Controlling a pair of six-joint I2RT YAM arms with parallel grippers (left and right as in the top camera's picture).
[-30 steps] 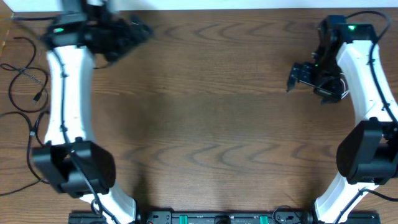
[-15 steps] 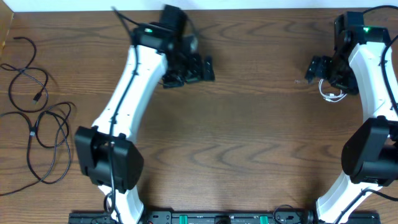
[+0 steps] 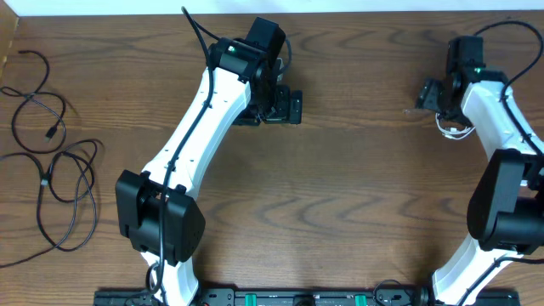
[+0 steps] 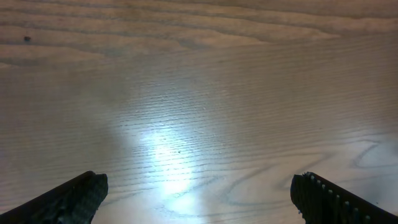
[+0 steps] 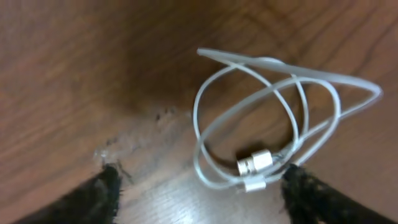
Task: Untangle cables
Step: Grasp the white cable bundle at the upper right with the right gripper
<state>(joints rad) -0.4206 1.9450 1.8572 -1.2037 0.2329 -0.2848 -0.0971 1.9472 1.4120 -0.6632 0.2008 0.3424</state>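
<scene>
Black cables (image 3: pixel 44 180) lie looped at the table's (image 3: pixel 340 195) left edge, well apart from the white cable (image 5: pixel 255 165), apparently kept separate so nothing re-tangles. Right tool (image 5: pixel 199 186) hangs over the white coil, jaws apart, holding nothing; left tool (image 4: pixel 199 186) gapes wide above bare wood.

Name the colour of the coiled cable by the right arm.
White cable; best in right wrist view.

the left arm (image 3: pixel 192 136) and right arm (image 3: pixel 500 121) had white shells, black joints, thin black cables along them; the left gripper (image 3: pixel 296 108) was black
</scene>
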